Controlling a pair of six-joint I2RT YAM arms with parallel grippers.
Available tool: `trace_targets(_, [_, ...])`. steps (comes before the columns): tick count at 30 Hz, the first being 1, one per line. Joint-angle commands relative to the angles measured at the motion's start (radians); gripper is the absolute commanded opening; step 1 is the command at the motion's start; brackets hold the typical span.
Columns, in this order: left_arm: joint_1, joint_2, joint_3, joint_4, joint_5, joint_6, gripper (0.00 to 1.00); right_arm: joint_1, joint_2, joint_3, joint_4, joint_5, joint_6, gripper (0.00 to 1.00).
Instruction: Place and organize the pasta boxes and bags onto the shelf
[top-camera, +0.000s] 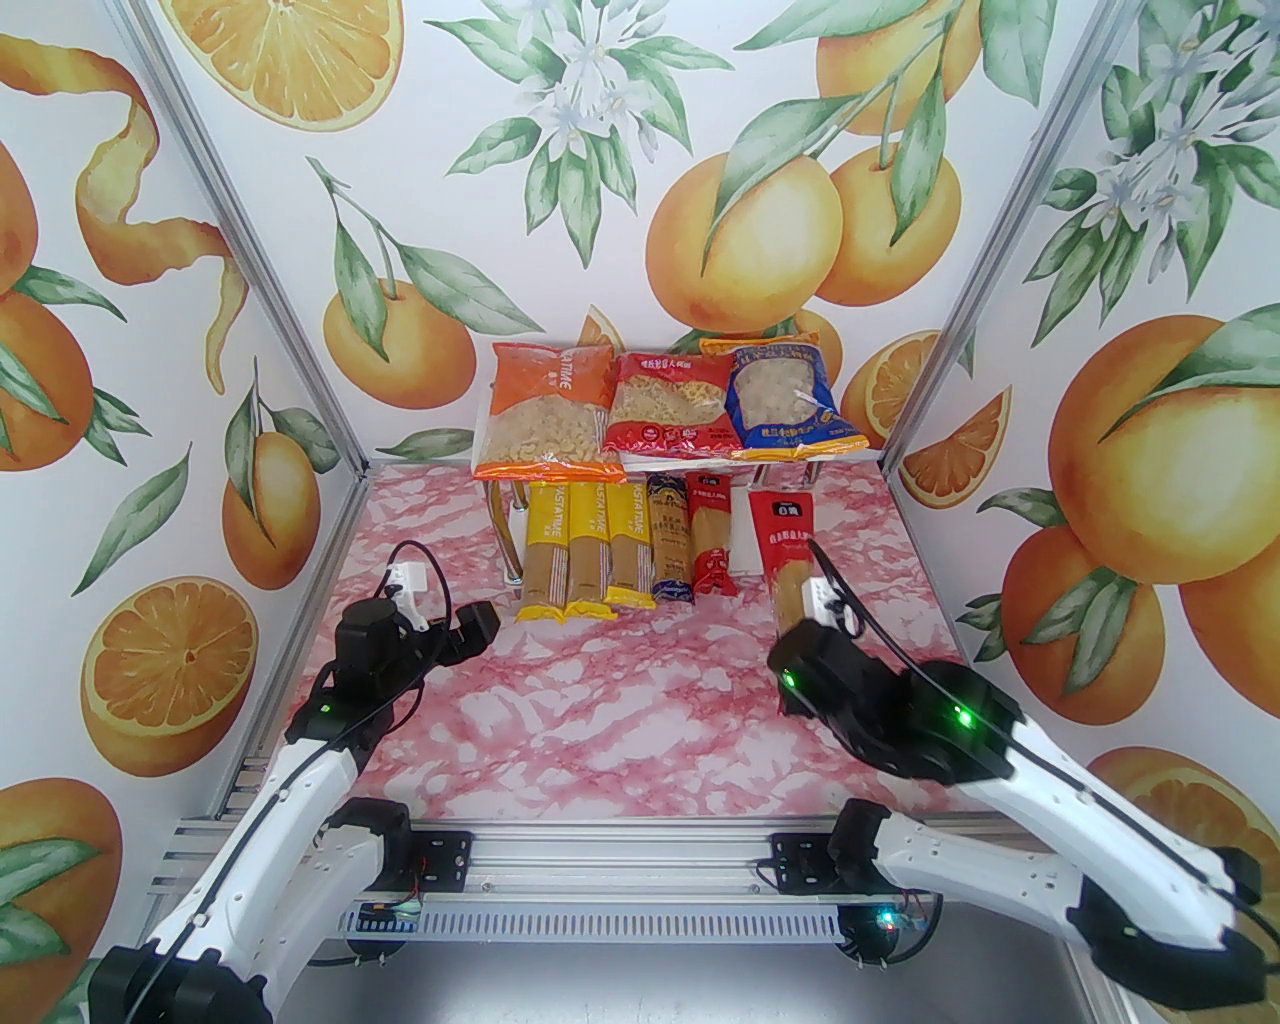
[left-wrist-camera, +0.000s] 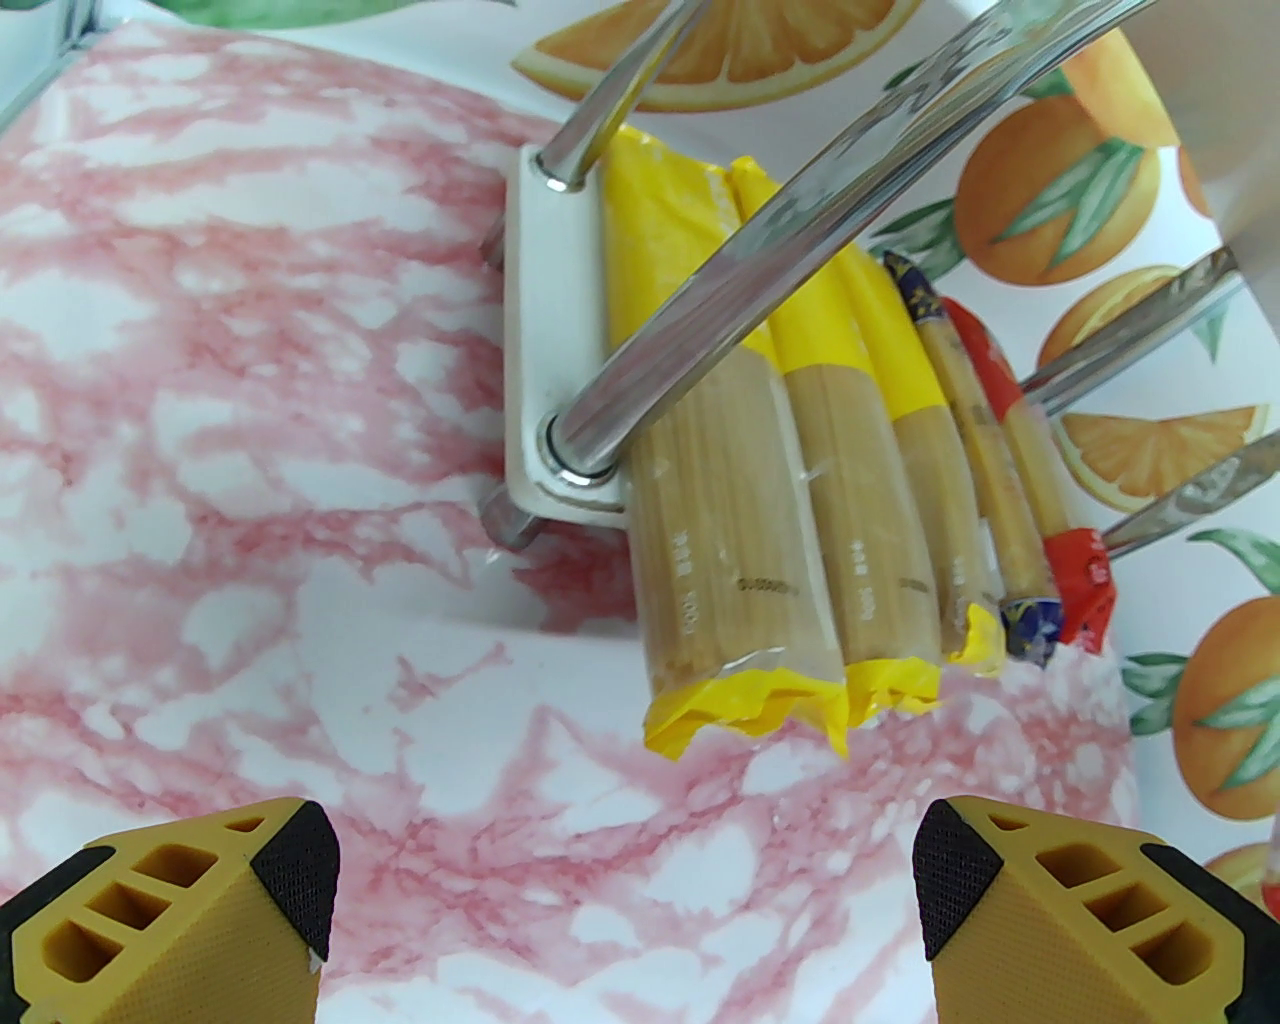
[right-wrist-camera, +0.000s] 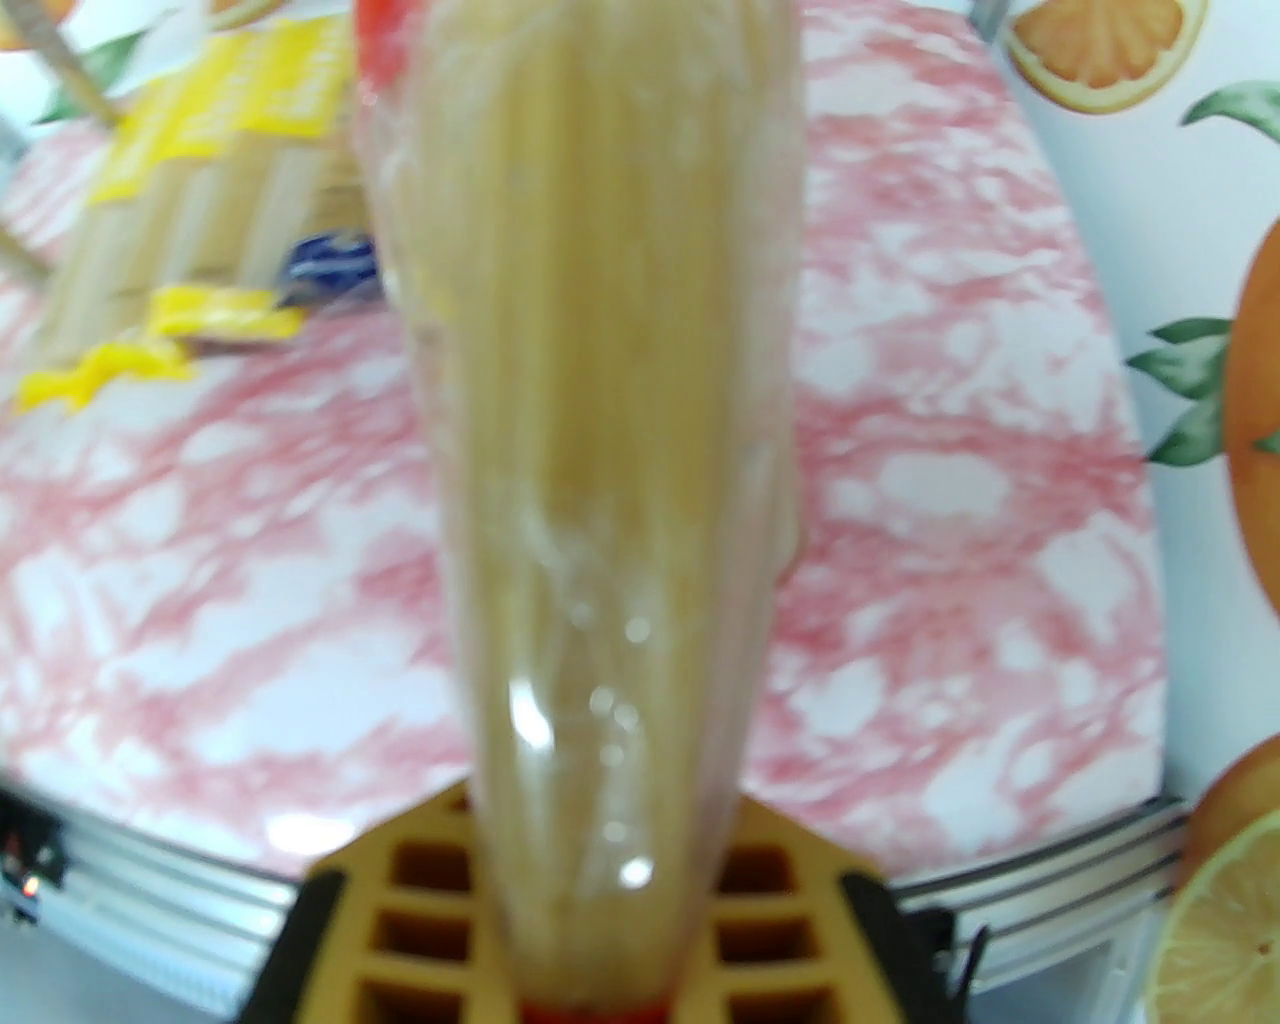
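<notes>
Fingers (left-wrist-camera: 180, 910) spread wide on the left gripper (left-wrist-camera: 620, 880), hovering low over the pink marbled table (left-wrist-camera: 250, 450) just in front of the shelf (left-wrist-camera: 545, 330), off its left front corner. From above, left gripper (top-camera: 476, 629) in front of and to the left of the shelf's left front leg, apart from every pack.

Fingers (right-wrist-camera: 420, 900) on the right gripper (right-wrist-camera: 600, 930) pinching the near end of a red pasta box (right-wrist-camera: 590, 400), one yellow finger on either side of the clear wrap over tan strands. From above, right gripper (top-camera: 797, 635) in front of the shelf's right end, red pasta box (top-camera: 788, 555) stretching lengthwise from it toward the shelf, far red end close by the shelf's right front leg. Cannot tell whether that far end rests on the lower board, on the table, or hangs clear.

On the shelf's lower board, lying side by side with near ends sticking out past the front edge: three yellow pasta boxes (top-camera: 590, 555) at the left, a dark blue pasta box (top-camera: 668, 545) next, a second red pasta box (top-camera: 712, 540) rightmost, each touching its neighbour. A gap between that second red pasta box and the held one.

On the shelf's top board, in a row: orange bag (top-camera: 545, 410) at the left end, overhanging the front edge; red bag (top-camera: 668, 405) in the middle; blue bag (top-camera: 790, 400) with yellow ends at the right, touching the red one.
</notes>
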Motion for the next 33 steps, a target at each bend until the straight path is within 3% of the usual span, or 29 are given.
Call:
trace_targets(1, [0.006,-0.012,0.044,0.017,0.009,0.006,0.99,-0.056,0.022,0.049,0.134,-0.040,-0.164,0.00])
trace_targets(17, [0.007,0.014,0.058,0.023,0.016,0.012,0.99,-0.329,0.207,0.080,0.333,-0.242,-0.353,0.00])
trace_targets(19, [0.007,0.015,0.064,0.020,0.013,0.016,0.99,-0.424,0.301,0.102,0.398,-0.302,-0.394,0.00])
trace_targets(23, [0.007,0.020,0.067,0.015,0.007,0.021,1.00,-0.496,0.381,0.128,0.459,-0.338,-0.426,0.00])
trace_targets(33, [0.006,0.036,0.069,0.014,-0.006,0.027,1.00,-0.593,0.578,0.206,0.557,-0.377,-0.481,0.00])
